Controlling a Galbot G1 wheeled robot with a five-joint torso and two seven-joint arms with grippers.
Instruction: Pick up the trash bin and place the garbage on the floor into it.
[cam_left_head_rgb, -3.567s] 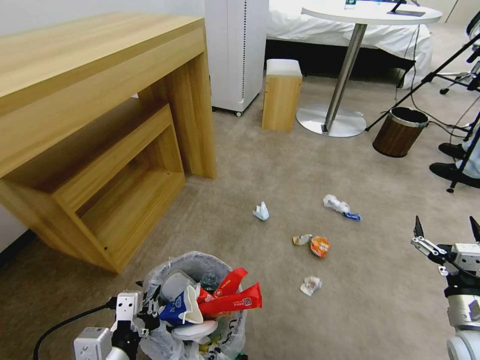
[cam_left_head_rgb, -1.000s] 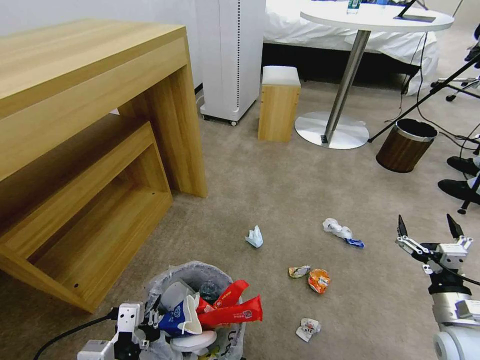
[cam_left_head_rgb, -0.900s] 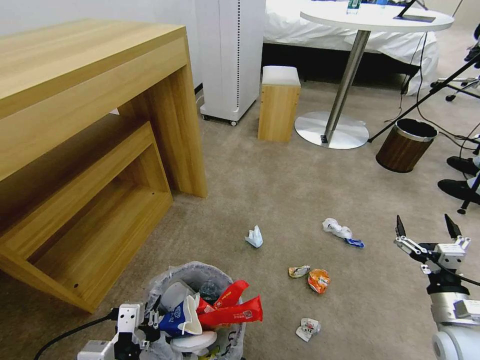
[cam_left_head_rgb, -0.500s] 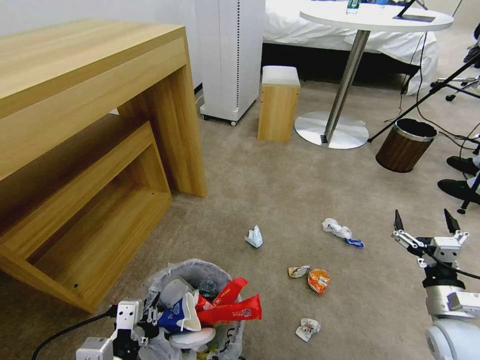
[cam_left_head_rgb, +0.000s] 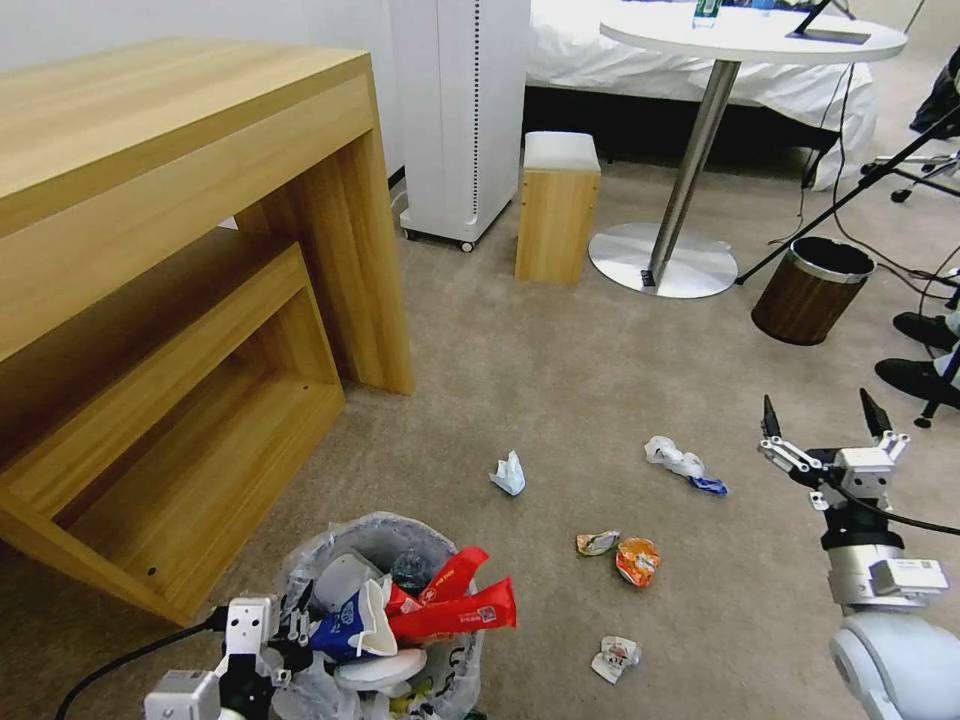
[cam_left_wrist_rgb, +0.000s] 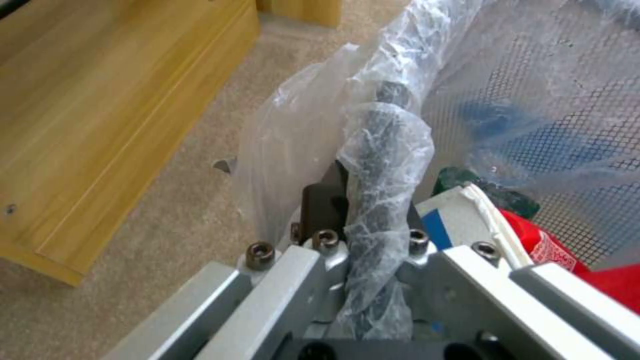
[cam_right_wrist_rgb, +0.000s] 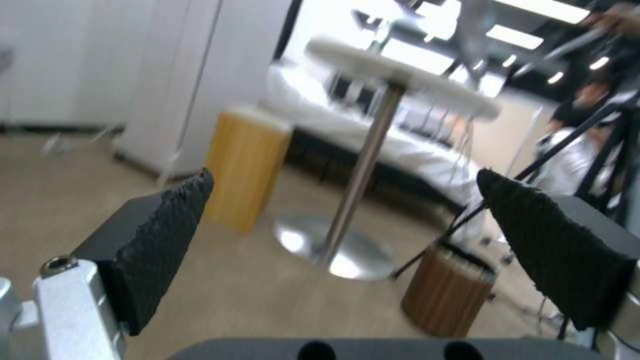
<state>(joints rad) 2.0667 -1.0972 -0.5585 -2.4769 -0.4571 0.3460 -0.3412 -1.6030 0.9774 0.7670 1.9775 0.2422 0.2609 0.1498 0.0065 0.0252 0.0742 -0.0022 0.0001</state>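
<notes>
Five pieces of garbage lie on the carpet (cam_left_head_rgb: 560, 380), well apart from the wooden desk (cam_left_head_rgb: 180, 200): a white crumpled paper (cam_left_head_rgb: 509, 473), a white and blue scrap (cam_left_head_rgb: 682, 464), a small wrapper (cam_left_head_rgb: 598, 542) just beside an orange wrapper (cam_left_head_rgb: 637, 560), and a crushed cup (cam_left_head_rgb: 616, 658) nearest to the robot. The left gripper (cam_left_wrist_rgb: 363, 210) is pinching the bag-covered rim of the trash bin (cam_left_head_rgb: 385, 610), which is already full of red wrappers and a carton, at the lower left of the head view. Compared with half a second ago, the right gripper (cam_left_head_rgb: 826, 425) has risen and moved a little to the left, toward the scattered pieces; its fingers (cam_right_wrist_rgb: 160, 245) are spread wide and hold nothing. I judge that the robot is now preparing the right arm to reach for one of the remaining pieces.
</notes>
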